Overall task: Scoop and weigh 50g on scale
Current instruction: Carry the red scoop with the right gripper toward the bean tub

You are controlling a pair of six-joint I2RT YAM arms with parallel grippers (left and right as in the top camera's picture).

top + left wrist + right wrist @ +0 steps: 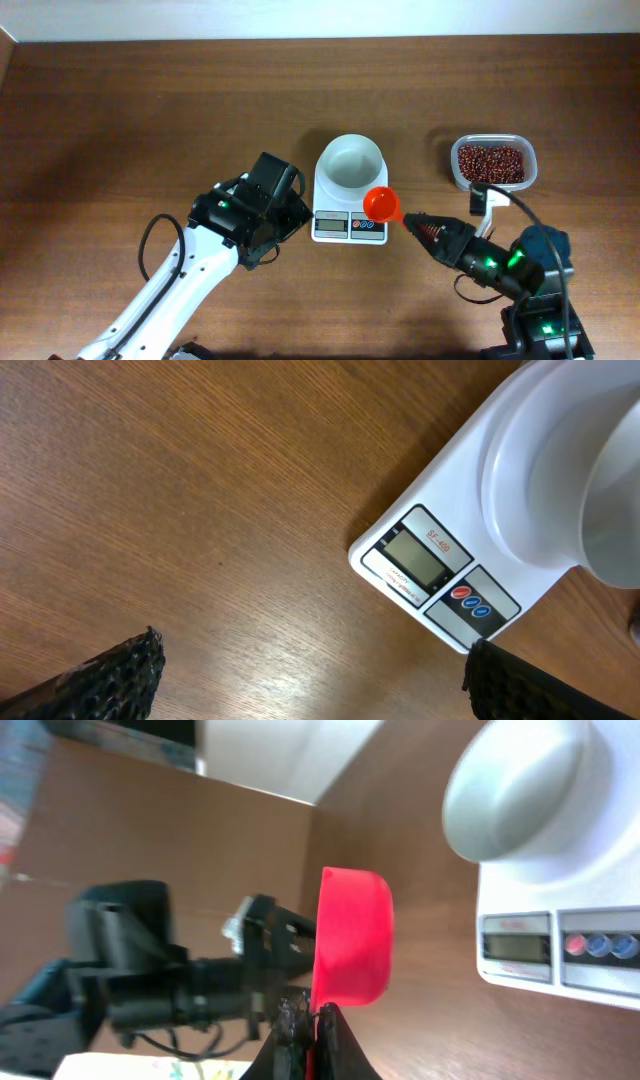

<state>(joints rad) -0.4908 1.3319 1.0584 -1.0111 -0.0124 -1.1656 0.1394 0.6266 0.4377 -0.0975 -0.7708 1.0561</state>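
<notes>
**Stock at the weighing station: scoop in claw, bowl empty**

- **Right claw** [413,224]: clamped fully on the handle of the red scoop [381,204]. The scoop's cup hangs at the front right corner of the scale [349,226], beside the bowl. From overhead you see no beans in the cup. In the wrist view it is rolled onto its side.
- **Left claw** [284,214]: spread wide and holding nothing. It sits just left of the scale and looks down on the display [420,557]. No digits are legible there.
- **Scale**: mid-worktop [150,100], with a round white bowl [350,162] on its platform. The bowl looks bare.
- **Red-brown beans** [491,162]: all heaped in the clear plastic tub [533,165], right of the scale and well apart from it. None are on the scale yet.

**Handling note, by judgement:** the step in hand looks like the left claw going to press the scale's buttons, before the first scoop.
- Level the cup before you carry it to the tub.
- Enter the heap at a shallow angle from the near side, and lift with the mouth up so loose grains do not roll off.
- Come back over the middle of the bowl, not its rim, and tip slowly by rolling the wrist.
- Take modest loads, because small additions make the target easier to hit.
- Keep the left claw off the platform, since any touch would falsify the reading.
</notes>
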